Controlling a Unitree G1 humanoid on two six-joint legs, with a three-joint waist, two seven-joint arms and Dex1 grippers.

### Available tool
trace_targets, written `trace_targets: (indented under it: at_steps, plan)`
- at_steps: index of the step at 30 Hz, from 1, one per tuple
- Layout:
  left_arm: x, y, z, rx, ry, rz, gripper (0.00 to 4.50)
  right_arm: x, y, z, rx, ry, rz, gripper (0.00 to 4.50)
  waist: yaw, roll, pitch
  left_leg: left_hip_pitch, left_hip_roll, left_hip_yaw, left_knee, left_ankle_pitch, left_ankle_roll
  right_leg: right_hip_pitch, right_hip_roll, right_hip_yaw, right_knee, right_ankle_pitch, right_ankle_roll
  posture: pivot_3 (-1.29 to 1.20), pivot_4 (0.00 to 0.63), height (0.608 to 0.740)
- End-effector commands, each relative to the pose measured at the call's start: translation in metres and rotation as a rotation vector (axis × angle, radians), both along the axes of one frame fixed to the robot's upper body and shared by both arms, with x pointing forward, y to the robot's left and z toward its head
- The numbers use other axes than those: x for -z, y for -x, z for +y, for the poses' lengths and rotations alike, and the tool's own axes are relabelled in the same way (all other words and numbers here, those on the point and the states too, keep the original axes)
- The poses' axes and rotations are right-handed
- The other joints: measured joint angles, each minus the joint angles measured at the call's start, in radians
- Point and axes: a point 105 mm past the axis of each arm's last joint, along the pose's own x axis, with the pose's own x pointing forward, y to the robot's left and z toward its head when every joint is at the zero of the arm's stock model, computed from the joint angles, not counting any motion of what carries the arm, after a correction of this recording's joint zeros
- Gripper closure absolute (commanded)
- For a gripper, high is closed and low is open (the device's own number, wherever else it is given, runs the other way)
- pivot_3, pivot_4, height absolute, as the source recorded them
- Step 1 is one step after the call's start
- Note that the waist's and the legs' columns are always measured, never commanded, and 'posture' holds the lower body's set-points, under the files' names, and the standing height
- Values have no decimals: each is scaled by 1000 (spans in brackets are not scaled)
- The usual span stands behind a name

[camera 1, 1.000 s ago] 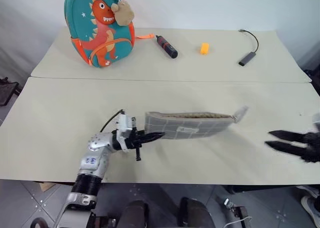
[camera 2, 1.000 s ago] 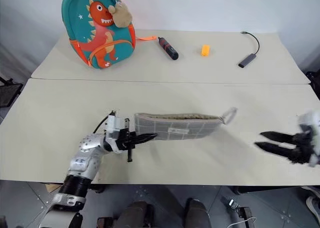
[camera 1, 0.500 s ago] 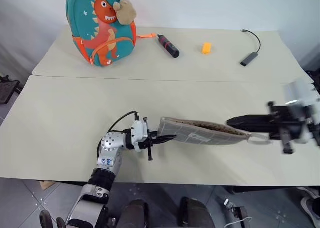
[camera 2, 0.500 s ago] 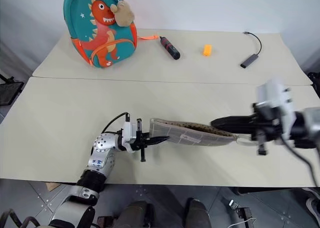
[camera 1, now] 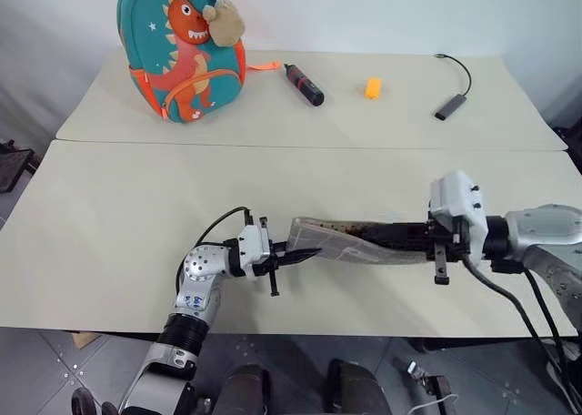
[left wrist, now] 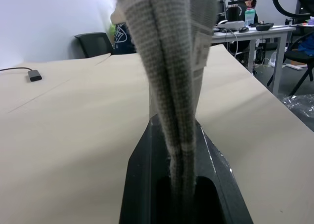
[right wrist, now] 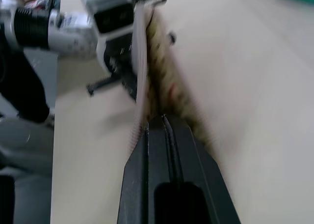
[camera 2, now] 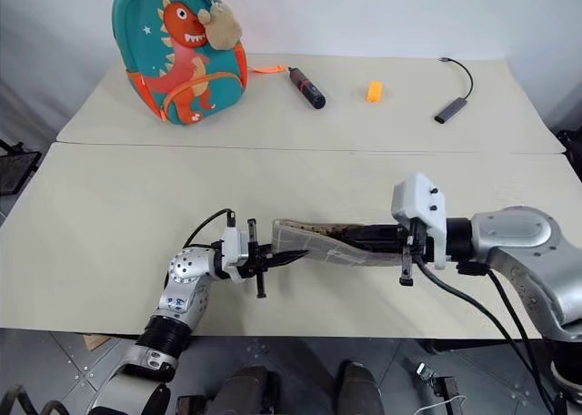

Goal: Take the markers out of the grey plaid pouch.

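1. Stretching level just above the near bench (camera 1: 109, 242), the grey plaid pouch (camera 1: 341, 242) hangs between both arms.
2. The left tool (camera 1: 305, 254) is clamped tight on the pouch's left end.
3. The right tool (camera 1: 377, 237) has its fingers pressed together and pushed into the open top, against the dotted lining.
4. On the far bench stand a teal dinosaur backpack (camera 1: 182, 51), a black-and-red stick (camera 1: 303, 84), an orange block (camera 1: 372, 88) and a cabled adapter (camera 1: 450, 106).

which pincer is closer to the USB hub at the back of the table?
Right. The right pincer is reaching into the open pouch, nearer the hub. The left pincer clamps the pouch's opposite end, further left of the hub.
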Motion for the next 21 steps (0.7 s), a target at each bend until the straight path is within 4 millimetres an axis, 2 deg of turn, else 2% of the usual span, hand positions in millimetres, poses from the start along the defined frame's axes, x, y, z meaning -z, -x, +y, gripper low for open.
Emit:
trace_targets:
  at_steps: [1,3,5,13,16,19,21]
  plan:
    - [2,5,-2,3,9,3,4500,-1,9,3,-66,56,-71,4468,1,0,0,0,0,0,0,0,0,0,0,0,0,0,0,0,150,740]
    - [2,7,-1,2,6,5,4500,8,15,-1,-99,159,-88,4468,2,0,0,0,0,0,0,0,0,0,0,0,0,0,0,0,150,740]
    - [5,10,0,10,-11,3,4500,13,12,-2,-75,206,-114,4468,0,0,0,0,0,0,0,0,0,0,0,0,0,0,0,0,150,740]
    - [11,23,1,20,-33,14,4500,28,3,17,1,255,-164,4468,-3,1,0,1,1,0,0,0,0,0,0,1,1,0,0,0,150,740]
    - [12,27,-1,26,-33,30,4500,32,-1,24,15,270,-188,3875,-4,1,0,1,1,0,0,0,0,0,0,1,0,0,0,0,150,740]
    - [11,26,0,25,-31,40,4500,31,-8,31,11,301,-262,2924,-4,1,0,1,1,0,0,0,0,0,0,1,1,0,0,0,150,740]
    - [11,25,0,22,-31,44,4500,36,-7,34,-13,330,-251,2924,-4,1,0,1,1,0,0,0,0,0,0,1,1,0,0,0,150,740]
